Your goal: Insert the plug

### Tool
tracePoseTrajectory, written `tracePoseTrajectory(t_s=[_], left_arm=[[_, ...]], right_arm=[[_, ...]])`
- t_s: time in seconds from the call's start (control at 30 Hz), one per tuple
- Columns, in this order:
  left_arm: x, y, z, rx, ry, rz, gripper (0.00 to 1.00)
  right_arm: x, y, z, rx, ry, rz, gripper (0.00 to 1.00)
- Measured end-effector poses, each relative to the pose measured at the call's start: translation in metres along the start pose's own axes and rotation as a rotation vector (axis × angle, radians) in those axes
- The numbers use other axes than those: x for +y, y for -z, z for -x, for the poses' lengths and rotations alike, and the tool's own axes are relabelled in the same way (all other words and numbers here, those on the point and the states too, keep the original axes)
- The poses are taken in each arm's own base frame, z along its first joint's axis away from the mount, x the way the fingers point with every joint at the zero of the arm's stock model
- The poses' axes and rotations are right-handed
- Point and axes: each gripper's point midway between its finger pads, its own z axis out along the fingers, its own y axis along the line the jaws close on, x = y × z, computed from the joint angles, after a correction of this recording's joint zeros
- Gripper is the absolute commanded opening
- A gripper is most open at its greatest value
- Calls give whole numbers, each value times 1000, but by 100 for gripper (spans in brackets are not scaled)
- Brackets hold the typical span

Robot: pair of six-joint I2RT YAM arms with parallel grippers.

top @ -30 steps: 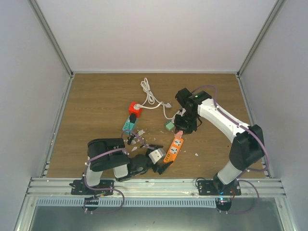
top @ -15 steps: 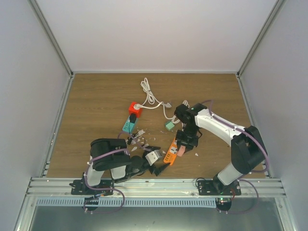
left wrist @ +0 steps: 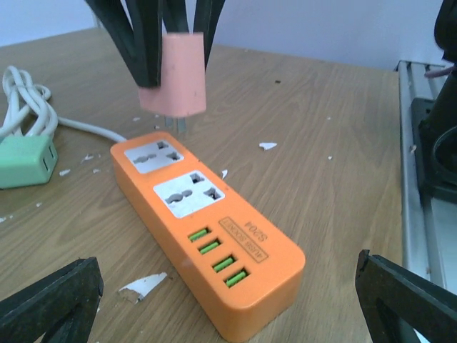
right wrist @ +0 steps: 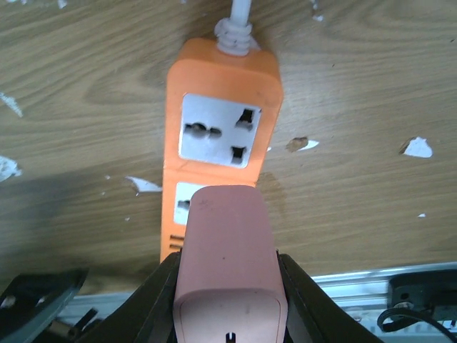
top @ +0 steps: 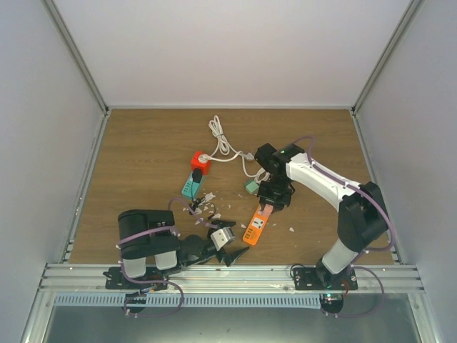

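Observation:
An orange power strip (top: 254, 228) with two white sockets and several green USB ports lies on the wooden table; it also shows in the left wrist view (left wrist: 214, 229) and the right wrist view (right wrist: 221, 86). My right gripper (top: 266, 203) is shut on a pink plug (right wrist: 228, 264) and holds it upright just above the strip, prongs down and outside any socket (left wrist: 175, 75). My left gripper (top: 228, 251) is open and empty, low on the table at the strip's USB end, its fingers (left wrist: 50, 304) apart from the strip.
A green adapter (top: 251, 186) on a coiled white cable (top: 225, 143) lies behind the strip. A red cube adapter (top: 201, 162) and a teal strip (top: 191, 186) sit to the left. White chips (top: 291, 229) litter the wood. The metal rail (left wrist: 410, 143) runs along the near edge.
My right gripper carried the pink plug down over the orange strip and then back a little. My left arm drew back to the left, its gripper coming away from the strip's near end.

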Motion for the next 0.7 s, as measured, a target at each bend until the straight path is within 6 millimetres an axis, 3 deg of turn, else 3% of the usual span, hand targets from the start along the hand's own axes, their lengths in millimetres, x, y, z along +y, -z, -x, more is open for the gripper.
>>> tracePoseTrajectory(t_s=[0.33,0.5,0.7], left_arm=[[-3,5,10,-27,0,-10,99],[-3,5,10,-27,-1,-10,99],[-3,5,10,-27,-1,-10,99]], right_arm=[[-6,-8,21,-56,-9,-31,1],[-10,-23,23,-42,-4,-34,1],[-8,-25,25,-47,-6,-12,1]])
